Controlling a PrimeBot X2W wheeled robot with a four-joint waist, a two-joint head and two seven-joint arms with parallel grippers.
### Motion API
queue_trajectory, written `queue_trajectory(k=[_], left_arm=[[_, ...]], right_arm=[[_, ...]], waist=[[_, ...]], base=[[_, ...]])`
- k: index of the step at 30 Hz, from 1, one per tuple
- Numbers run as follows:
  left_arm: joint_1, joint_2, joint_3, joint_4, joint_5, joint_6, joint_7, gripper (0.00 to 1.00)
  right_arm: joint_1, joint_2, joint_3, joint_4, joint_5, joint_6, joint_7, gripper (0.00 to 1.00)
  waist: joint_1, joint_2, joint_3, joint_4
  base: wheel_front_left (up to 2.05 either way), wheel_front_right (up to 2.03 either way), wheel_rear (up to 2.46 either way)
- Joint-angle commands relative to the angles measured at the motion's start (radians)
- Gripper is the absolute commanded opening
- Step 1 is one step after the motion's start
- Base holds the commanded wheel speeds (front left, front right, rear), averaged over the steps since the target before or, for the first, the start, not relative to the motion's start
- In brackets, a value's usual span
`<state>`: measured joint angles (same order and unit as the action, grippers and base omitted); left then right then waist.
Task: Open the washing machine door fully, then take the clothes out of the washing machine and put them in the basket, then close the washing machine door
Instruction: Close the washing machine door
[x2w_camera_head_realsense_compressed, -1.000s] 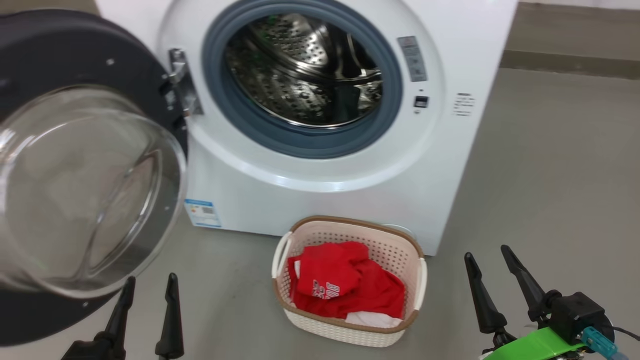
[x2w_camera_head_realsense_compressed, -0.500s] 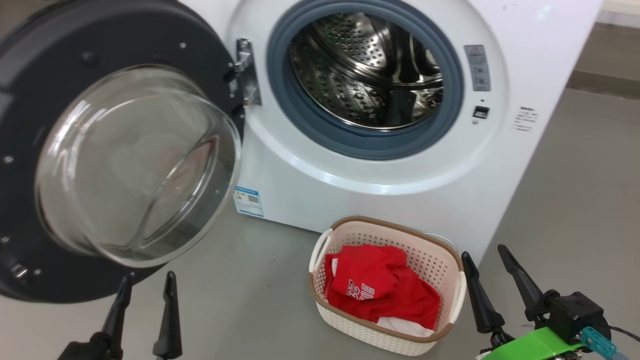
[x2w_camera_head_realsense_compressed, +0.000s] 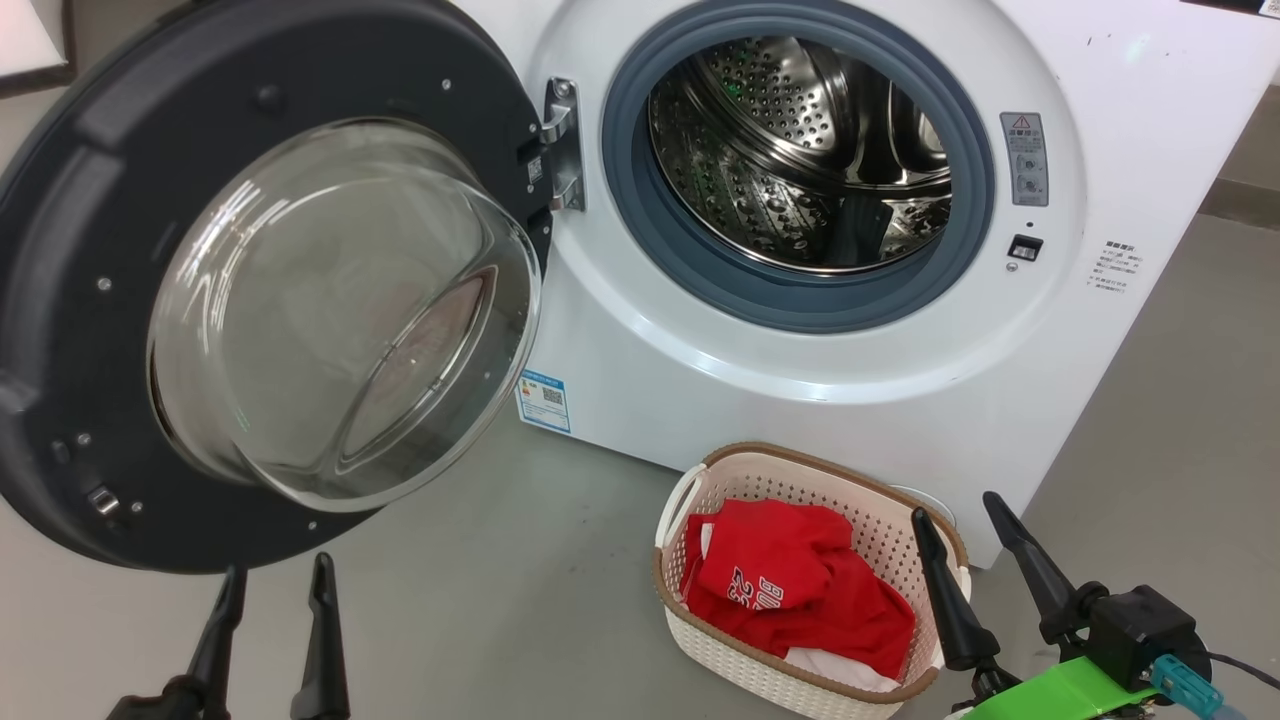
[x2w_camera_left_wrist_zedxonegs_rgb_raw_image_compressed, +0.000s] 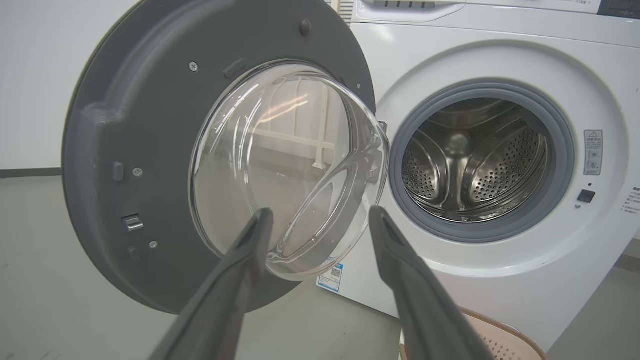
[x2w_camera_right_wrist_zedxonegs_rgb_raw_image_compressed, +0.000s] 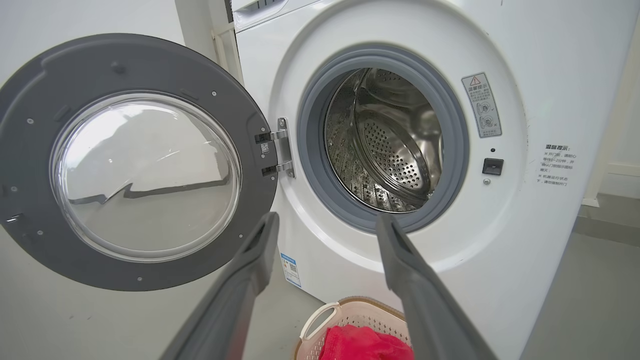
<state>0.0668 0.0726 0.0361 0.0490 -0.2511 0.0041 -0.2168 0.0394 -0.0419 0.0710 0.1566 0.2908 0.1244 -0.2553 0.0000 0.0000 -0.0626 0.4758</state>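
The white washing machine (x2w_camera_head_realsense_compressed: 820, 400) (x2w_camera_left_wrist_zedxonegs_rgb_raw_image_compressed: 500, 285) (x2w_camera_right_wrist_zedxonegs_rgb_raw_image_compressed: 500, 225) stands with its round door (x2w_camera_head_realsense_compressed: 270, 290) (x2w_camera_left_wrist_zedxonegs_rgb_raw_image_compressed: 165, 160) (x2w_camera_right_wrist_zedxonegs_rgb_raw_image_compressed: 135, 160) swung wide open to the left, dark grey inner face and glass bowl toward me. No garments show in the steel drum (x2w_camera_head_realsense_compressed: 800, 150) (x2w_camera_right_wrist_zedxonegs_rgb_raw_image_compressed: 390, 145). Red clothes (x2w_camera_head_realsense_compressed: 790, 590) (x2w_camera_right_wrist_zedxonegs_rgb_raw_image_compressed: 360, 345) lie in the cream basket (x2w_camera_head_realsense_compressed: 700, 640) (x2w_camera_right_wrist_zedxonegs_rgb_raw_image_compressed: 320, 315) on the floor before the machine. My left gripper (x2w_camera_head_realsense_compressed: 275, 575) (x2w_camera_left_wrist_zedxonegs_rgb_raw_image_compressed: 320, 215) hangs open below the door. My right gripper (x2w_camera_head_realsense_compressed: 955, 505) (x2w_camera_right_wrist_zedxonegs_rgb_raw_image_compressed: 327, 217) is open beside the basket's right end.
Grey floor (x2w_camera_head_realsense_compressed: 500, 580) spreads in front of the machine and to its right. A pale wall (x2w_camera_left_wrist_zedxonegs_rgb_raw_image_compressed: 40, 75) rises behind the door on the left. A blue label (x2w_camera_head_realsense_compressed: 545, 400) marks the machine's lower left corner.
The head view has swung left, so machine and basket sit further right in it. Both grippers stay open and low. The clothes lie unmoved in the basket.
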Motion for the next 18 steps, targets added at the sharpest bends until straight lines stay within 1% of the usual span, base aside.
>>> queue_trajectory(k=[1,14,15,16,17,18], left_arm=[[-0.022,0.012,0.035,-0.031,-0.008,0.008,0.0,1.0],[-0.021,0.021,0.028,-0.036,-0.016,0.009,0.003,0.99],[-0.022,0.021,0.027,-0.037,-0.016,0.011,0.005,0.61],[-0.025,0.021,0.026,-0.038,-0.016,0.013,0.008,0.16],[-0.029,0.023,0.025,-0.04,-0.014,0.015,0.01,0.0],[-0.035,0.024,0.024,-0.045,-0.015,0.015,0.011,0.0]], right_arm=[[-0.035,-0.008,0.02,-0.023,0.003,0.006,-0.006,1.0],[-0.035,-0.008,0.018,-0.019,0.004,0.006,-0.006,1.0],[-0.035,-0.008,0.018,-0.019,0.003,0.006,-0.006,1.0],[-0.035,-0.008,0.017,-0.018,0.002,0.006,-0.006,1.0],[-0.035,-0.008,0.016,-0.017,0.001,0.006,-0.006,1.0],[-0.036,-0.008,0.014,-0.016,-0.001,0.006,-0.006,1.0]], waist=[[0.0,0.0,0.0,0.0],[0.0,0.0,0.007,-0.022],[0.0,0.0,0.007,-0.024],[0.0,0.0,0.008,-0.027],[0.0,0.0,0.009,-0.03],[0.0,0.0,0.01,-0.032]], base=[[0.0,0.0,0.0],[0.0,0.0,0.0],[0.0,0.0,0.0],[0.0,0.0,0.0],[0.0,0.0,0.0],[0.0,0.0,0.0]])
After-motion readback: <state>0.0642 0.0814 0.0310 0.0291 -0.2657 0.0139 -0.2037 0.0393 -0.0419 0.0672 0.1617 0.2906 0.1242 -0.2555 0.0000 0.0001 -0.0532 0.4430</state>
